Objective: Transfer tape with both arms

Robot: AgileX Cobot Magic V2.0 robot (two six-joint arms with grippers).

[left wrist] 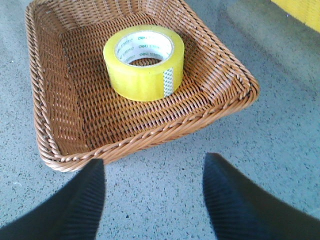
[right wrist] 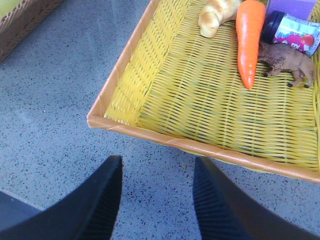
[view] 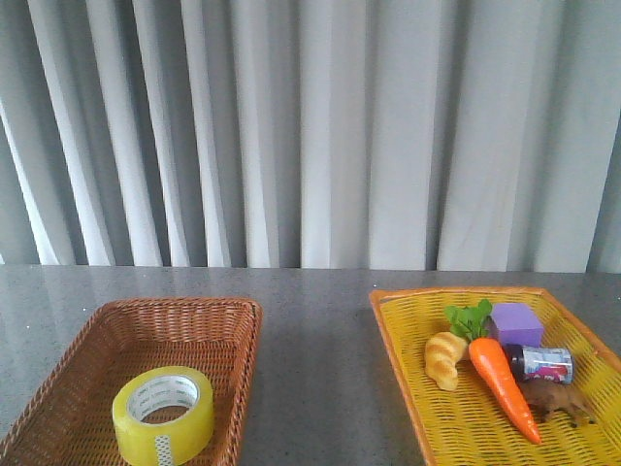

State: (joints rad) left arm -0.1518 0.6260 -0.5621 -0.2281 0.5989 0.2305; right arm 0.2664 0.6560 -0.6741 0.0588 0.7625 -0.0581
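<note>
The yellow tape (view: 163, 415) (left wrist: 144, 62) lies flat in the brown wicker basket (view: 238, 320) (left wrist: 50, 107) at the front left of the table. In the left wrist view my left gripper (left wrist: 152, 162) hangs open over bare table just outside the basket's rim, well short of the tape. My right gripper (right wrist: 156, 165) is open too, with nothing between its fingers, over the table beside the near corner of the yellow basket (view: 393, 335) (right wrist: 150, 90). Neither arm shows in the front view.
The yellow basket holds a toy carrot (view: 500, 374) (right wrist: 248, 37), a croissant (view: 445, 358) (right wrist: 215, 15), a purple block (view: 515, 322), a small can (view: 543, 363) (right wrist: 292, 31) and a brown toy animal (view: 558, 400) (right wrist: 287, 60). Grey speckled tabletop (view: 315, 388) separates the baskets; a curtain hangs behind.
</note>
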